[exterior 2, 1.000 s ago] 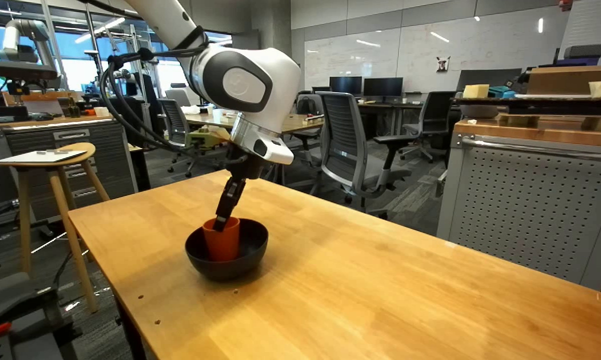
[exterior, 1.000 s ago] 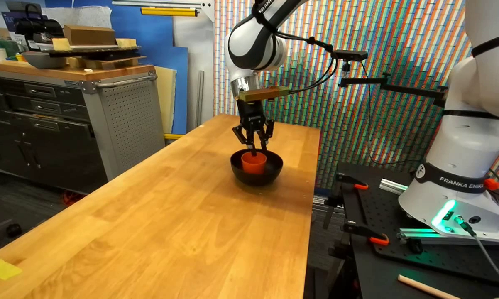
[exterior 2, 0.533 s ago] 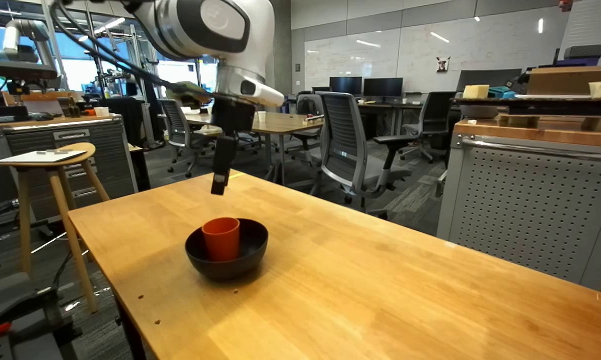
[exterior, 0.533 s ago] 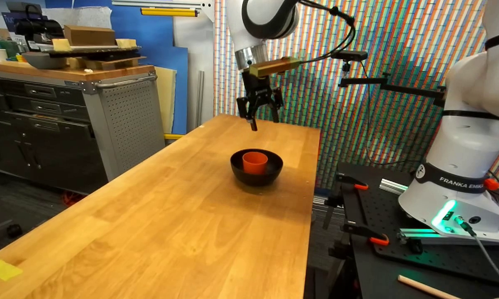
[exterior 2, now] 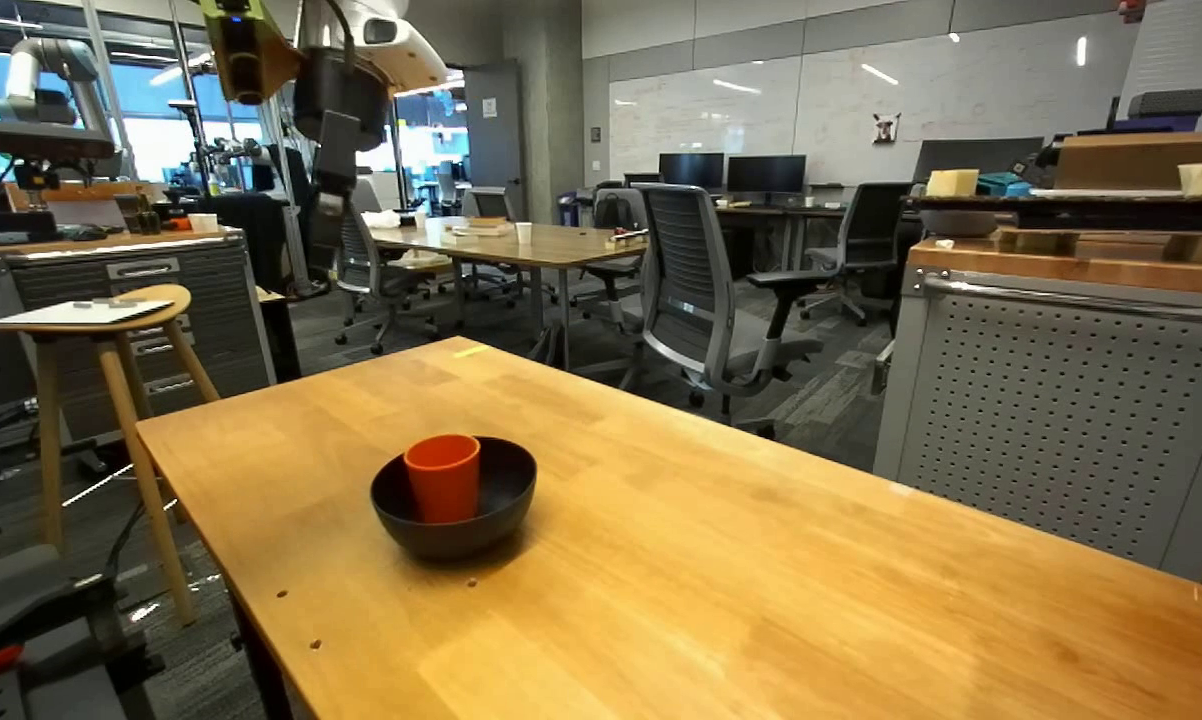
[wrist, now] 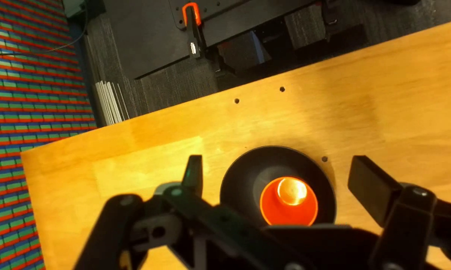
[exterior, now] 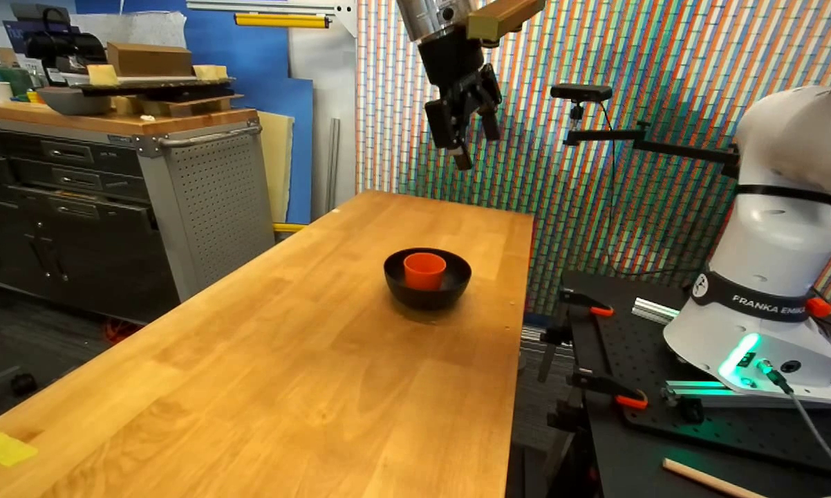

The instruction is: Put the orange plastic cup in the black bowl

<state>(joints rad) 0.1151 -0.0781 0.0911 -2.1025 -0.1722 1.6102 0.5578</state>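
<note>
Upright inside the black bowl (exterior: 415,299) stands the orange plastic cup (exterior: 424,272). Both exterior views show the cup (exterior 2: 445,485) surrounded by the bowl (exterior 2: 461,545), its rim a little above the bowl's. My gripper (exterior: 478,146) hangs high above them, well apart, with its fingers spread. From the wrist view I look down into the empty cup (wrist: 289,208), which sits off-centre in the bowl (wrist: 242,176). Nothing is between the wide-apart fingertips (wrist: 372,187). Gripper parts hide the lower edge of both cup and bowl there.
The bowl rests on a long wooden table (exterior: 305,360), near the edge facing the robot base (exterior: 754,311). A black bench with clamps (exterior: 630,400) adjoins that side. A camera on a bracket (exterior: 581,92) stands beyond the table. A stool (exterior 2: 151,300) is off the table's end.
One second ago the fingers were at the cup's rim. The gripper has opened wide, let go and risen far above. Cup and bowl have stayed put.
</note>
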